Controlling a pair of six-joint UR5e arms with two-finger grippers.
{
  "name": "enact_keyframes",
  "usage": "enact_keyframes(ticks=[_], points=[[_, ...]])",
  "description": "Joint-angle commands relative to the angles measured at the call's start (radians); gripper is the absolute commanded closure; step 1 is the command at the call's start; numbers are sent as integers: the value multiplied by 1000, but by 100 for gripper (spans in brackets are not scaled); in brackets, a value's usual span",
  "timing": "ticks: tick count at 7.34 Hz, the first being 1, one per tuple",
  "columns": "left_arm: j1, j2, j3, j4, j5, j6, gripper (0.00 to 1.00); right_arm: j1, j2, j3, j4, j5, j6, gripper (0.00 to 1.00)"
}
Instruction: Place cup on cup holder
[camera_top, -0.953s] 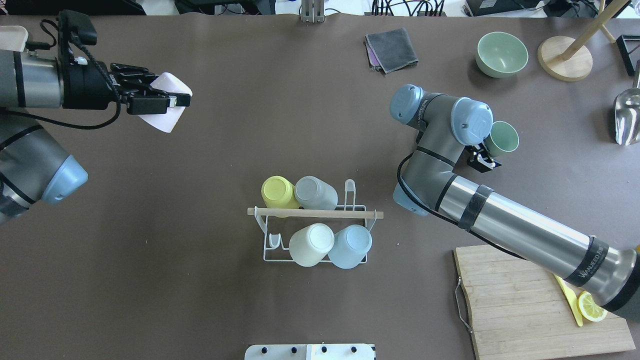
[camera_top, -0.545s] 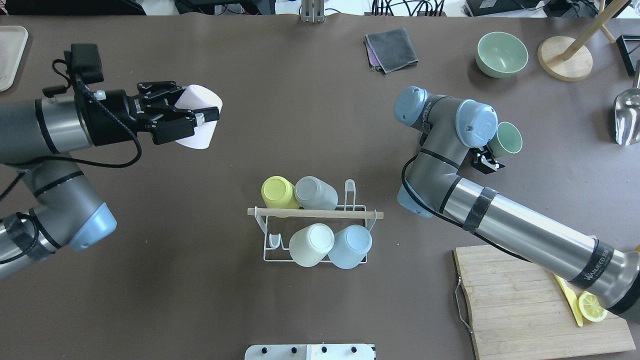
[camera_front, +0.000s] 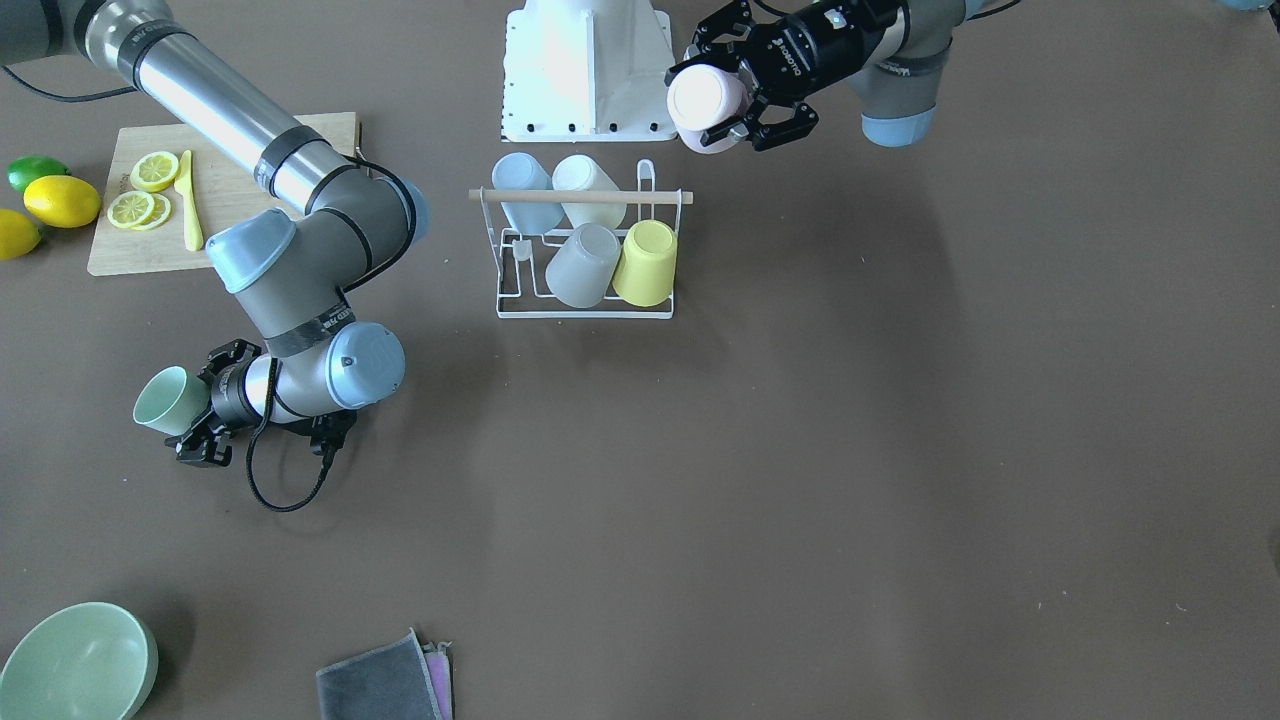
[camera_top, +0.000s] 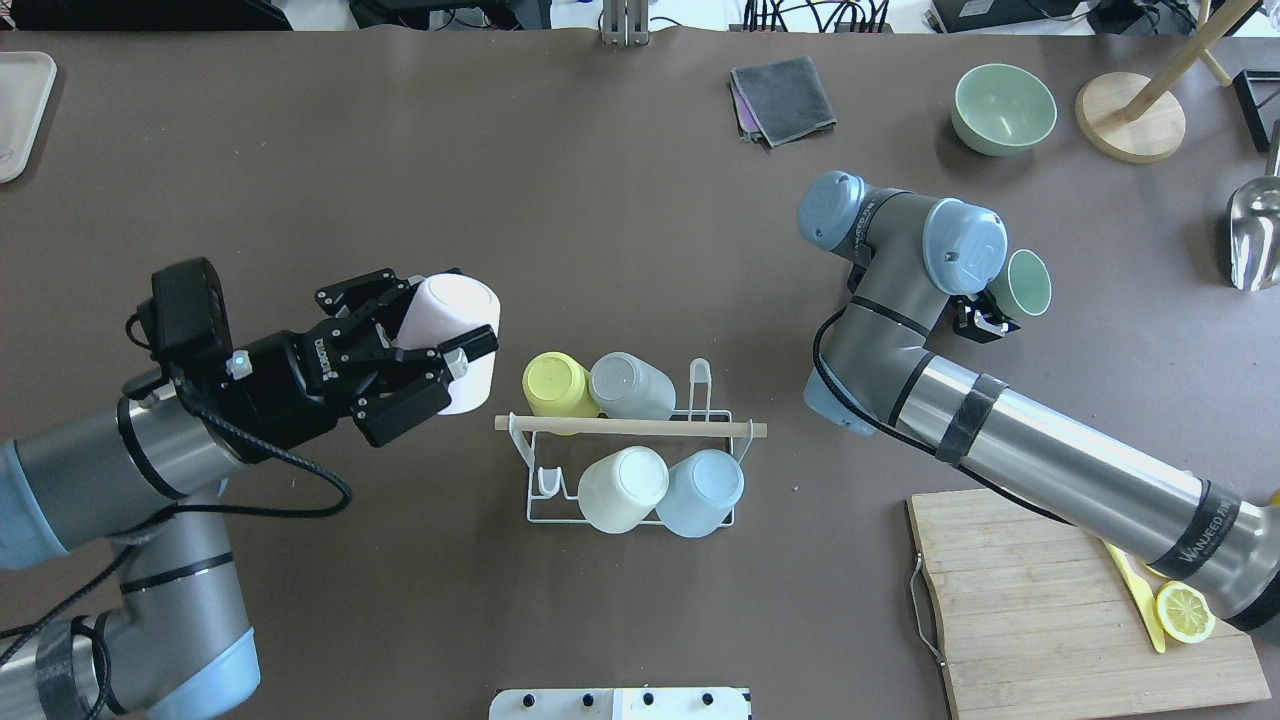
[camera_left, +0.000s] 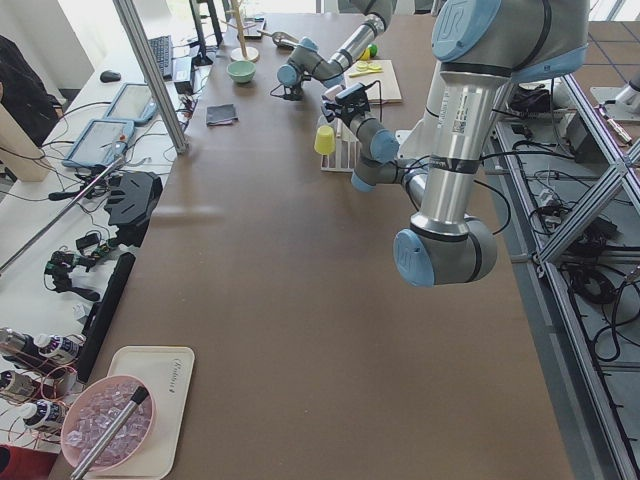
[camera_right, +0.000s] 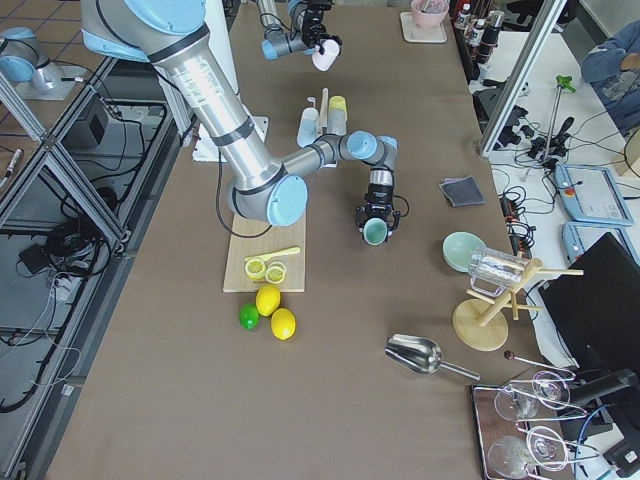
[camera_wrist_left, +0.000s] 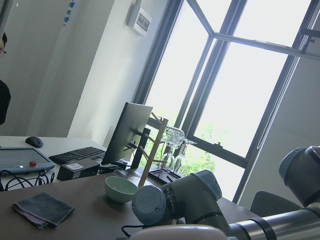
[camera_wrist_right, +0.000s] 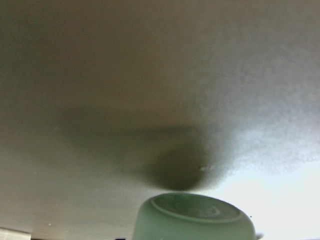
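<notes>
The cup holder (camera_top: 700, 385) is a white wire rack with a wooden rod (camera_top: 640, 427) across its top, at the table's middle; it also shows in the front-facing view (camera_front: 585, 315). Yellow (camera_top: 557, 383), grey (camera_top: 632, 385), cream (camera_top: 622, 488) and blue (camera_top: 700, 492) cups hang on it upside down. My left gripper (camera_top: 445, 325) is shut on a pink cup (camera_top: 455, 310), held tilted in the air just left of the rack. My right gripper (camera_front: 190, 405) is closing on a green cup (camera_top: 1028, 283), lying sideways low over the table, right of the rack.
A green bowl (camera_top: 1003, 108), a folded grey cloth (camera_top: 783, 98), a wooden stand (camera_top: 1130, 115) and a metal scoop (camera_top: 1255, 230) lie at the far right. A cutting board (camera_top: 1060, 600) with a lemon slice and a yellow knife sits near right. A white tray (camera_top: 20, 110) is far left.
My left arm has carried the pink cup from the far left toward me and rightward, up beside the rack. My right gripper has shifted slightly right with the green cup.
</notes>
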Motion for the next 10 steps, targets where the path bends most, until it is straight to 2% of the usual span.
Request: enact_keyframes(ticks=[1,2,4,7,9,10], points=[[143,-25,18,-4,130,150,100,15,-14,19,0,0,-9,77],[147,-56,67,-5,132,156,100,36,-15,34,0,1,-23,77],[148,-96,103,-4,133,155,100,93,-15,80,0,4,-116,82],[148,-97,133,-7,133,155,100,164,-148,357,0,48,-129,99],[148,-100,164,-19,133,153,100,202,-178,457,8,125,-126,100],[148,-105,166,-18,133,155,100,230,-179,486,67,183,-123,100]])
